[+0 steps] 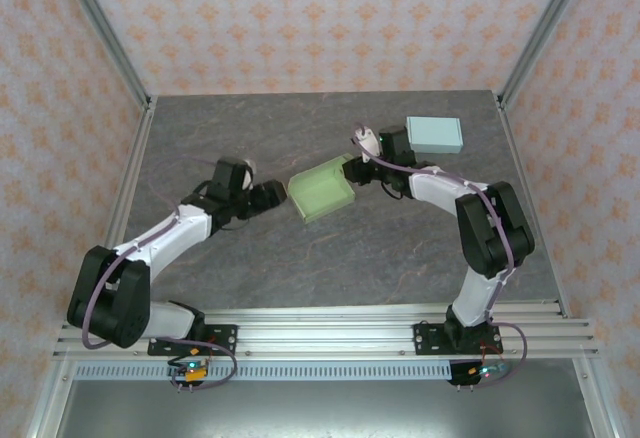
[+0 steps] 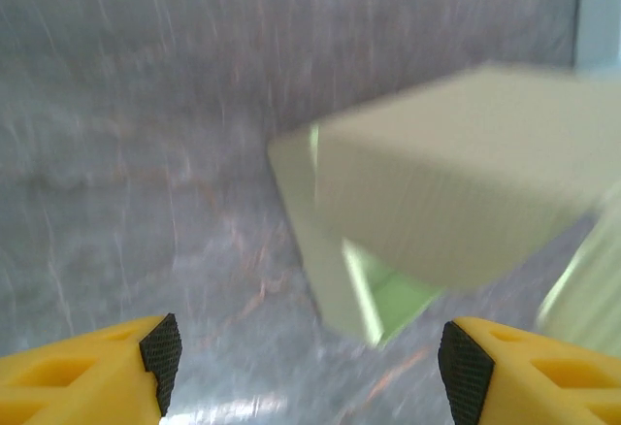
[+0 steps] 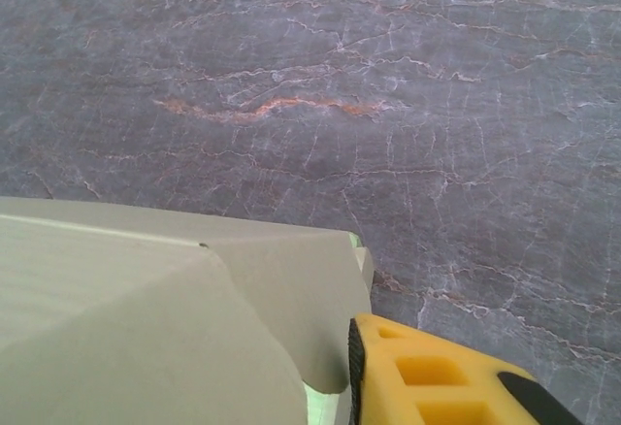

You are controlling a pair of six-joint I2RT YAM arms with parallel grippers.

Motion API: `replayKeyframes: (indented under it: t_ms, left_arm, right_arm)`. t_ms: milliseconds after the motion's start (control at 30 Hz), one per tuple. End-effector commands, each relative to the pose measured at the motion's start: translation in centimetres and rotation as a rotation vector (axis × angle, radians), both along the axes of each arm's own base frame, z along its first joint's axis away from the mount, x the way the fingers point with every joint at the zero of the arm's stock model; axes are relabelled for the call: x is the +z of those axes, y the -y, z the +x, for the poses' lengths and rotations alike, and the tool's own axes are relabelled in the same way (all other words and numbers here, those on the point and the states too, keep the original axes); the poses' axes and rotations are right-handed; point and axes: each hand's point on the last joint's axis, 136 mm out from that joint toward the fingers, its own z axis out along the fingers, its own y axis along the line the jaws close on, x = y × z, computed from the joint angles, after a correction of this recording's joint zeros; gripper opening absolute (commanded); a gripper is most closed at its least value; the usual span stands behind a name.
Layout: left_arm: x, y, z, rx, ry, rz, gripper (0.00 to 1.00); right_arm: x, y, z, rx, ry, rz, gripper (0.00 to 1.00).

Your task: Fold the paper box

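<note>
Seemingly mid-fold: pinches the green paper box (image 1: 322,190) by its far right corner with the right gripper (image 1: 352,166), tilted over the middle of the table (image 1: 250,128). Holds the left gripper (image 2: 310,357) wide open and empty, just beside the box. Probably calls next for catching a loose wall and folding it gently.

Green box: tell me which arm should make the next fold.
Left, probably. The left gripper is open and free, facing the box from its left side. The right gripper appears clamped on the box's far right corner, steadying it, so it could not fold without letting go.
</note>
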Motion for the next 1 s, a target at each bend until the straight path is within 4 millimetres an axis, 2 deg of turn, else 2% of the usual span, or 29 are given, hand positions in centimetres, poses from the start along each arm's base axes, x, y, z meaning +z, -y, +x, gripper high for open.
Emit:
replayKeyframes:
  t_ms: [0,100,267,333,467,667,800,967]
  left_arm:
    - [2.3,2.0,-0.1,-0.087,0.130,0.048,0.74]
    - [2.5,2.1,0.5,-0.067,0.155,0.079,0.75]
    - [2.8,1.1,2.8,0.004,0.174,0.163,0.74]
    - [2.8,1.1,3.7,0.012,0.169,0.186,0.69]
    - [2.4,2.0,4.8,0.009,0.153,0.169,0.49]
    - [1.6,2.4,5.7,0.016,0.113,0.195,0.42]
    - [1.6,2.0,6.4,0.028,0.106,0.233,0.43]
    - [2.5,1.1,5.9,0.030,0.135,0.270,0.63]
  right_arm:
    - [0.9,-1.1,0.6,0.020,0.041,0.017,0.25]
    - [0.7,-1.4,0.7,0.013,0.040,0.008,0.22]
    - [0.8,-1.8,0.8,0.001,0.045,0.008,0.18]
    - [0.8,-1.9,0.8,-0.008,0.045,0.007,0.16]
    - [0.9,-2.0,0.5,-0.017,0.041,0.007,0.13]
    - [0.9,-2.5,0.1,-0.031,0.039,0.013,0.11]
    - [1.2,-2.6,0.4,-0.059,0.051,0.013,0.11]
    - [2.0,-2.3,1.1,-0.115,0.074,0.017,0.21]
